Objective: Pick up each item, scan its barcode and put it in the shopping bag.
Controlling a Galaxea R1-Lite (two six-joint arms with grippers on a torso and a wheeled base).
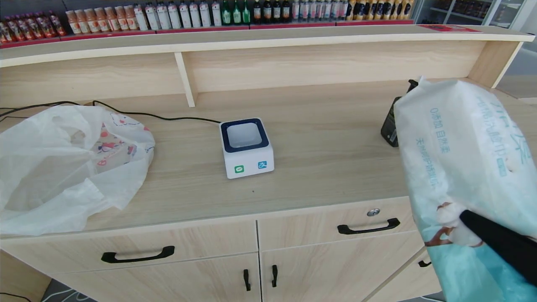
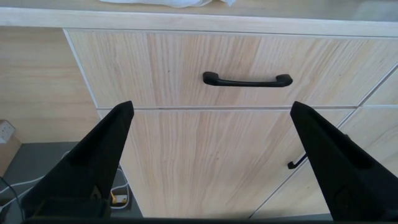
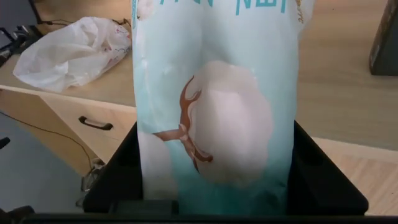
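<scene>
Teal-white tissue pack (image 1: 461,159), cotton print

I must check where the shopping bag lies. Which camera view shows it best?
The head view: the shopping bag lies nearly whole on the left end of the counter. The right wrist view shows it smaller, beside the held pack. The left wrist view catches a white edge of it.

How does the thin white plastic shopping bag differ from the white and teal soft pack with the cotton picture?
The thin white plastic shopping bag lies crumpled on the wooden counter; the white and teal soft pack is held up by the right gripper. The bag is see-through and slack; the pack is opaque and plump. Both are soft plastic.
</scene>
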